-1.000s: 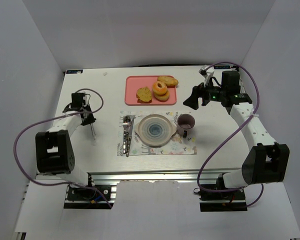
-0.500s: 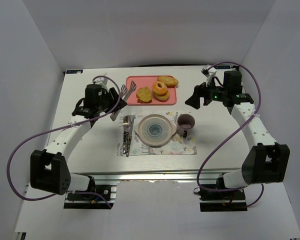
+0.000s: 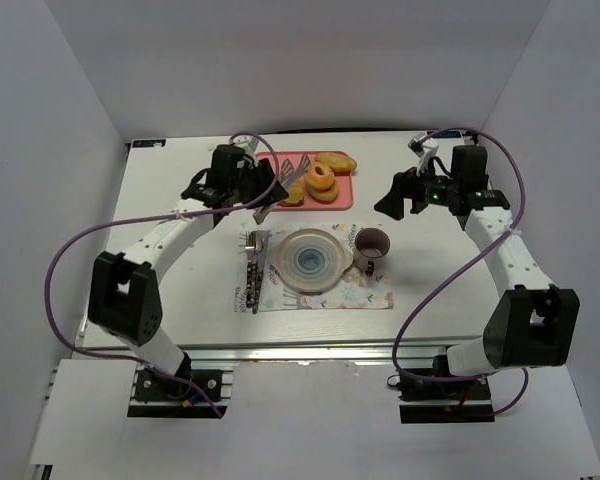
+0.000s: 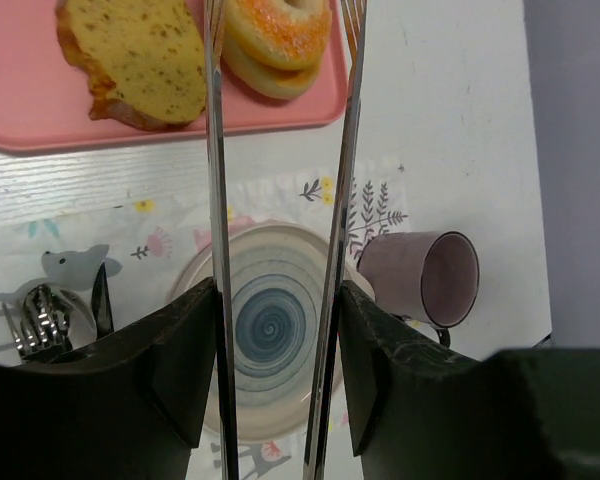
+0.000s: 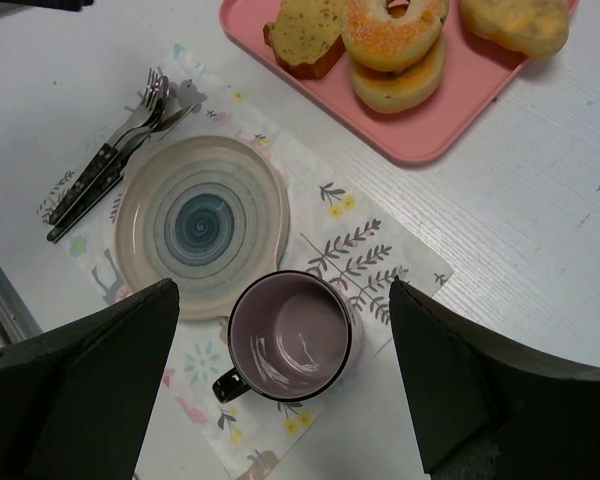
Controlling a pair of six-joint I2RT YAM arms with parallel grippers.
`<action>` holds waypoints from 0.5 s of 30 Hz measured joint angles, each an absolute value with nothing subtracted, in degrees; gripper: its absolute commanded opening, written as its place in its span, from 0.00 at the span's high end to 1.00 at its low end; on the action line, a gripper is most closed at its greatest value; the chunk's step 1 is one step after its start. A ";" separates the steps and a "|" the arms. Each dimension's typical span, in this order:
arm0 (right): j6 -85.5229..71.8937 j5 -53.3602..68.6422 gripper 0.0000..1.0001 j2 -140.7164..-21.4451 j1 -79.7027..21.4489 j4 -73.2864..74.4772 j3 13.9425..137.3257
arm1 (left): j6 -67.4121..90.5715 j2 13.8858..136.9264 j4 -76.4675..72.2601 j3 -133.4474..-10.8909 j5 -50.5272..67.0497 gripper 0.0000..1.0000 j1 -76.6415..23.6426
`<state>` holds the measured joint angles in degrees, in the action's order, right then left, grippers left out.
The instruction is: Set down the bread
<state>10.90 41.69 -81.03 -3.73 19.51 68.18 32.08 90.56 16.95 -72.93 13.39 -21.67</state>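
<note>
Arms [image 4: 216, 200] of the silver tongs in my left gripper [image 3: 285, 178] stood apart, lined up either side of the orange-brown ring-shaped bread [image 4: 270, 35] on the far pink tray [image 4: 40, 135], ready to pinch it.

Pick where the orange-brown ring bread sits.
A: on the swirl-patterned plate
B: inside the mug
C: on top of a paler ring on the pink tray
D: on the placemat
C: the orange-brown ring bread lies stacked on the paler ring on the pink tray.

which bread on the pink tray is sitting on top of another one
The orange-crusted ring: it rests on the paler ring, while the slice and the roll lie flat on the tray.
</note>
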 measured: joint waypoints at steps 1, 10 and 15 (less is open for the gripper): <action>10.85 41.76 0.11 -81.03 -3.66 19.51 67.88 | 31.88 92.12 17.08 -73.80 13.41 0.42 -22.09; 10.55 42.39 0.11 -80.95 -2.63 19.42 67.46 | 30.89 103.46 19.42 -80.58 13.30 0.40 -22.55; 10.02 42.70 0.10 -80.95 -2.26 19.14 66.92 | 30.65 106.43 19.73 -84.27 13.65 0.40 -22.50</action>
<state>10.02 42.70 -80.95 -2.26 19.14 66.92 30.65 106.43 19.73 -84.27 13.65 -22.50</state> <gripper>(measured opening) 0.895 0.602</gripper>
